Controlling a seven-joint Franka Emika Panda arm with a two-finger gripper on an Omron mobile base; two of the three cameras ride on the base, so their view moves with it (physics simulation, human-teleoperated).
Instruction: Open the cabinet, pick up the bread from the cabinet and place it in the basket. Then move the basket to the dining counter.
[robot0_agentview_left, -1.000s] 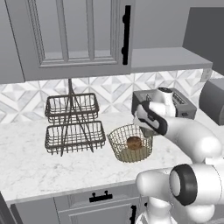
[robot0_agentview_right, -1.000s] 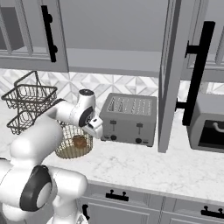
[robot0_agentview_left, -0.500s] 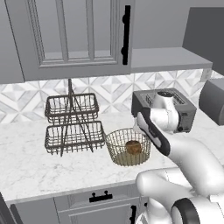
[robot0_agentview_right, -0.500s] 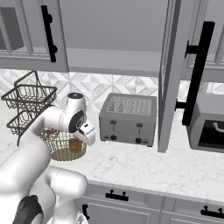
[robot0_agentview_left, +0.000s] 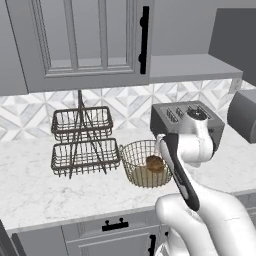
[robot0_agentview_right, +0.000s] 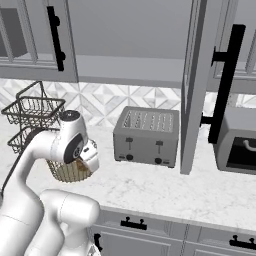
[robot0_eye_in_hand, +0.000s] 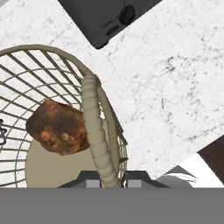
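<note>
Marble worktop (robot0_agentview_left: 30, 192) holds the basket (robot0_agentview_left: 134, 159), bread (robot0_eye_in_hand: 57, 127) inside; gripper (robot0_eye_in_hand: 107, 181) clamps its rim, fingertips hidden

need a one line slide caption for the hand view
End effector closed on the basket rim, bread inside, toaster on the marble counter beyond.

a home kitchen: grey wall cabinets (robot0_agentview_left: 90, 40), marble worktop (robot0_agentview_right: 165, 187), tiled backsplash (robot0_agentview_left: 125, 102), toaster (robot0_agentview_right: 146, 136).
</note>
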